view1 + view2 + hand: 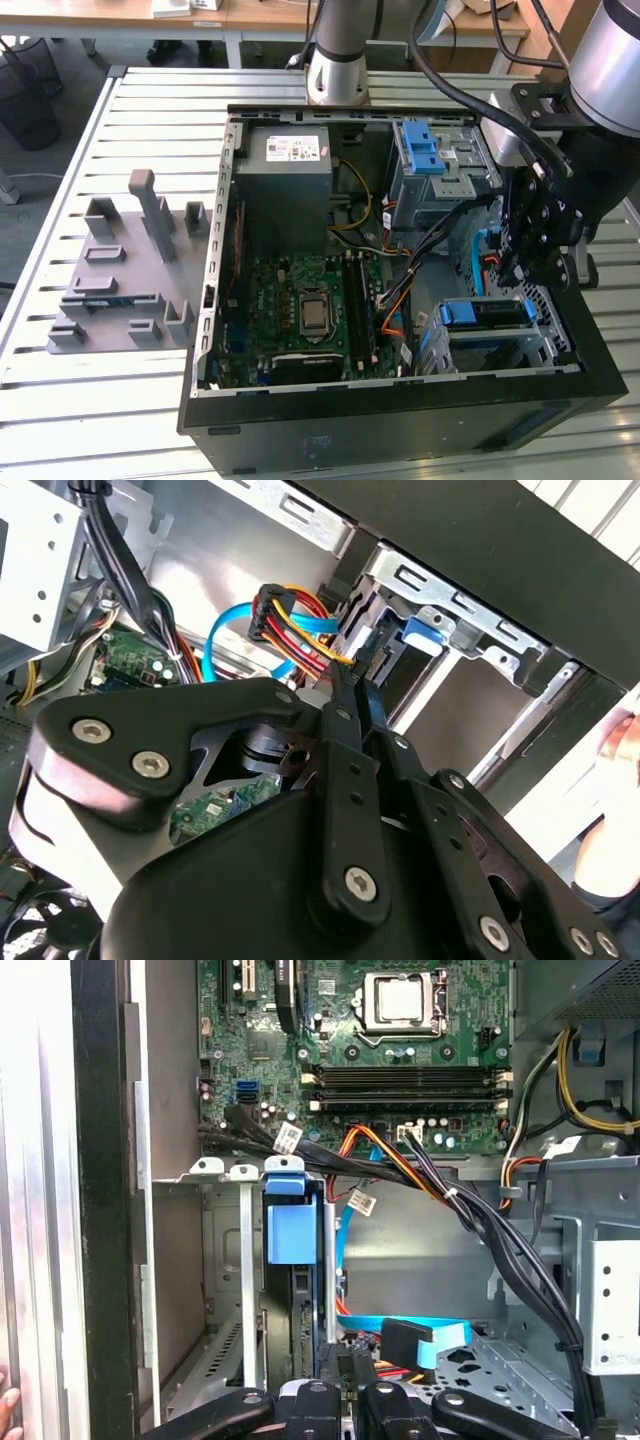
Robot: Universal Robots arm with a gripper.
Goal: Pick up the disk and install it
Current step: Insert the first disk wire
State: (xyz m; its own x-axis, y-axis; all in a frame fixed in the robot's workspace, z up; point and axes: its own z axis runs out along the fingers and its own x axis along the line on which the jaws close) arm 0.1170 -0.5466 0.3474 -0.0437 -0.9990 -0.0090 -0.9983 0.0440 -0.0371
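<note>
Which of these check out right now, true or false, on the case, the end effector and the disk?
1. The open computer case lies on a slatted table. True.
2. The end effector hangs over the grey fixture. False: it is over the case's drive-bay end, at the exterior view's right.
3. The disk, in its blue carrier, sits in the drive cage. True.
4. A fan cooler covers the processor. False: it is bare.
</note>
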